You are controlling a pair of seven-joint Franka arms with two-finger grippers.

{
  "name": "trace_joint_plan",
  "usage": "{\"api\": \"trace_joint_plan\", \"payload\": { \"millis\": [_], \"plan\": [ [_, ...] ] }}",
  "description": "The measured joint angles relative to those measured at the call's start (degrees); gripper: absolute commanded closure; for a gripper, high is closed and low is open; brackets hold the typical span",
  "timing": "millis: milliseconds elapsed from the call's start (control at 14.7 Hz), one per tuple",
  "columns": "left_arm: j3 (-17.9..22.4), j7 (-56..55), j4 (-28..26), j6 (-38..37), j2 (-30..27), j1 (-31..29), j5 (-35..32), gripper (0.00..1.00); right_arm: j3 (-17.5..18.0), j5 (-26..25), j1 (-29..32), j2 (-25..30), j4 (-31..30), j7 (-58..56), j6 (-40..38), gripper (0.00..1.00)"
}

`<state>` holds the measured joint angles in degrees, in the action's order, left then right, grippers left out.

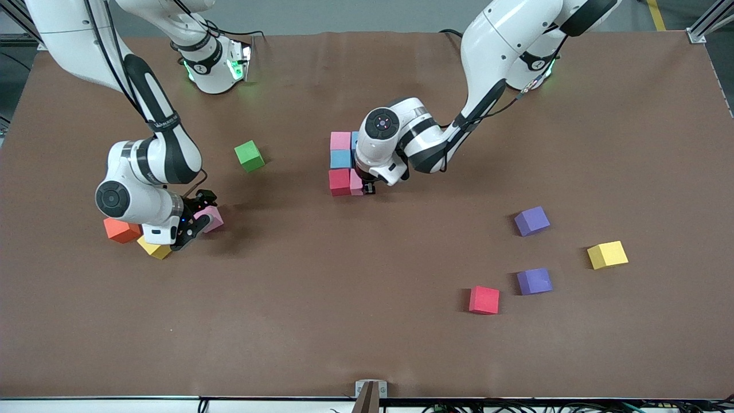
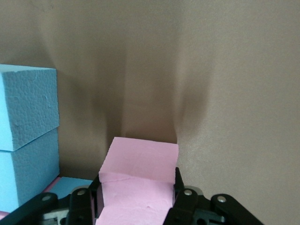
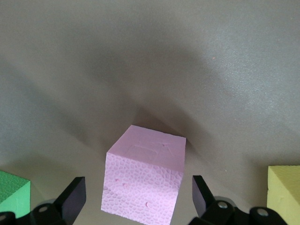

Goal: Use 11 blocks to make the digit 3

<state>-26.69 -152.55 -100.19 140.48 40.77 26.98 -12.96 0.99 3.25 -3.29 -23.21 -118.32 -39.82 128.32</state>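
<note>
A partial figure lies mid-table: a pink block point(image 1: 340, 140), a light blue block point(image 1: 340, 159) and a red block point(image 1: 339, 181) in a row, with another light blue one point(image 1: 354, 139) half hidden by the left arm. My left gripper point(image 1: 367, 186) point(image 2: 138, 180) is shut on a pink block point(image 1: 356, 182) point(image 2: 140, 161) right beside the red one. The light blue blocks point(image 2: 26, 108) show close by in the left wrist view. At the right arm's end, my right gripper point(image 1: 200, 217) point(image 3: 138, 187) stands open around another pink block point(image 1: 212, 218) point(image 3: 145, 183), with gaps on both sides.
An orange cube point(image 1: 121, 230) and a yellow block point(image 1: 155, 248) point(image 3: 283, 192) lie next to the right gripper, and a green cube point(image 1: 249, 155) point(image 3: 11, 199) sits nearer the bases. Two purple blocks point(image 1: 531, 221) point(image 1: 534, 281), a yellow one point(image 1: 607, 254) and a red one point(image 1: 484, 300) lie loose toward the left arm's end.
</note>
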Motion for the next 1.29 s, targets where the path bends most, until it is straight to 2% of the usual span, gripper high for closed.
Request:
{"api": "trace_joint_plan", "payload": {
  "millis": [1017, 1289],
  "plan": [
    [0.1, 0.0, 0.0, 0.7, 0.3, 0.0, -0.8, 0.73, 0.0, 0.0, -0.7, 0.4, -2.7, 3.7, 3.2, 0.0],
    [0.1, 0.0, 0.0, 0.9, 0.3, 0.0, -0.8, 0.68, 0.0, 0.0, -0.7, 0.6, -2.7, 3.7, 3.2, 0.17]
  ]
}}
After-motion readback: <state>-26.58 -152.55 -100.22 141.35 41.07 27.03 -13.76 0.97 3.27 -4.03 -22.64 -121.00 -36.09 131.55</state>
